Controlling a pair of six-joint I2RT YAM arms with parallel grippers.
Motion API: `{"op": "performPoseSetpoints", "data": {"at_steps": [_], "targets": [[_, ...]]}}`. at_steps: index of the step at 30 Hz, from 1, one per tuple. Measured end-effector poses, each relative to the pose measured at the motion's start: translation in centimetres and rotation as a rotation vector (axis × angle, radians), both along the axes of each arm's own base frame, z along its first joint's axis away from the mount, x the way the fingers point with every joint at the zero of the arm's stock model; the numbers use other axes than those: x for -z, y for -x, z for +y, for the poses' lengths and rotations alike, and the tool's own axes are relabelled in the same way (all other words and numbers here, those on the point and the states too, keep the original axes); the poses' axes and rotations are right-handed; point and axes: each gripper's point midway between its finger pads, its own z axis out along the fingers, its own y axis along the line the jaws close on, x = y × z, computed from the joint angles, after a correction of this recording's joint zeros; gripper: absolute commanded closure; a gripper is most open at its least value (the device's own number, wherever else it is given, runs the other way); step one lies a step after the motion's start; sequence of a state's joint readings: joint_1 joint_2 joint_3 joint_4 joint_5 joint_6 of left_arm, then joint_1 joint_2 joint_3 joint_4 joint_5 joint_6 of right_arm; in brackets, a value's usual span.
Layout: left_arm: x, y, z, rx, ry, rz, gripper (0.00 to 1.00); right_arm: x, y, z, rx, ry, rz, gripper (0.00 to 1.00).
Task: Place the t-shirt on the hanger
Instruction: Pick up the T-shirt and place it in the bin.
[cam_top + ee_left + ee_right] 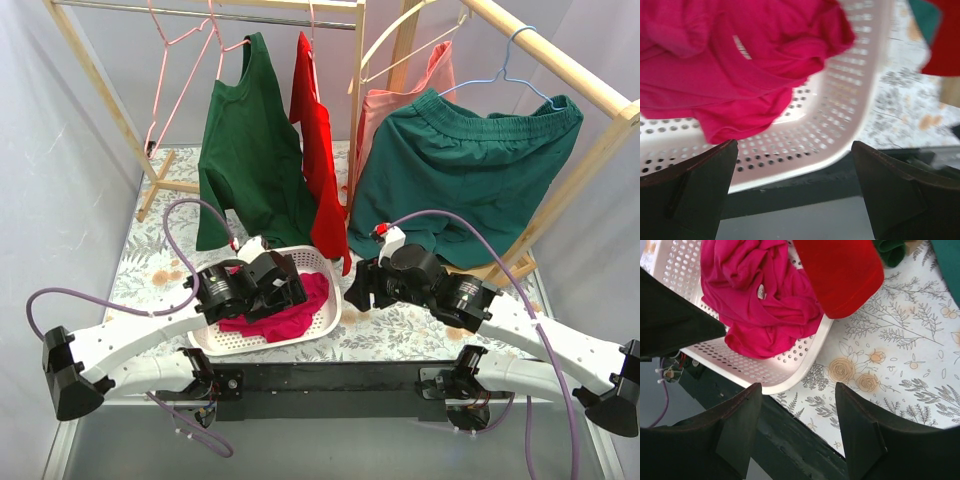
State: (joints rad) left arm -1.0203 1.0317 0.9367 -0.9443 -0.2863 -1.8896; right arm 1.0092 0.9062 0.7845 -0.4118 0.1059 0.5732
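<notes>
The magenta-pink t-shirt point(290, 315) lies crumpled in a white perforated basket point(332, 318). It also shows in the left wrist view point(740, 70) and in the right wrist view point(760, 300), where its white neck label point(761, 290) is visible. The pale-pink wire hanger point(175, 60) hangs from the rail at the back left. My left gripper point(288, 283) is open and empty over the basket's near part, just above the shirt; its jaws point(795, 170) stand wide apart. My right gripper point(358, 287) is open and empty just right of the basket point(797, 410).
A dark green sleeveless top point(250, 150) and a red garment point(318, 150) hang behind the basket. Green shorts point(470, 170) hang on a light-blue hanger point(512, 60) at the right, near a cream hanger point(400, 40). Wooden rack legs stand on the flowered table.
</notes>
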Motion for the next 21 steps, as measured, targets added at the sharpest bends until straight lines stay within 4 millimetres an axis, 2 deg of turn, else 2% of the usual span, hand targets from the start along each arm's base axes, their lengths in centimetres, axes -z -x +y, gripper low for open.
{"op": "performPoseSetpoints", "data": {"at_steps": [2, 5, 9, 10, 14, 19, 21], "targets": [[1.7, 0.2, 0.7, -0.024, -0.056, 0.031, 0.02, 0.0, -0.2, -0.1, 0.01, 0.002, -0.006, 0.34], [3.8, 0.0, 1.2, -0.038, -0.126, 0.064, 0.07, 0.0, -0.3, -0.1, 0.017, 0.004, -0.009, 0.34], [5.5, -1.7, 0.9, -0.068, -0.157, 0.081, 0.23, 0.0, -0.4, -0.1, 0.02, 0.006, -0.01, 0.35], [5.8, -2.4, 0.9, -0.079, -0.16, 0.083, 0.31, 0.0, -0.4, -0.1, 0.022, 0.005, -0.009, 0.35], [7.4, -4.4, 0.9, -0.094, -0.189, 0.087, 0.46, -0.3, -0.4, -0.2, 0.025, -0.006, -0.013, 0.35], [9.8, -4.7, 1.0, -0.07, -0.255, 0.125, 0.59, -0.3, -0.3, -0.2, 0.022, -0.007, -0.014, 0.36], [10.7, -4.4, 1.3, -0.063, -0.273, 0.137, 0.69, -0.1, -0.3, 0.0, 0.014, 0.006, -0.013, 0.36]]}}
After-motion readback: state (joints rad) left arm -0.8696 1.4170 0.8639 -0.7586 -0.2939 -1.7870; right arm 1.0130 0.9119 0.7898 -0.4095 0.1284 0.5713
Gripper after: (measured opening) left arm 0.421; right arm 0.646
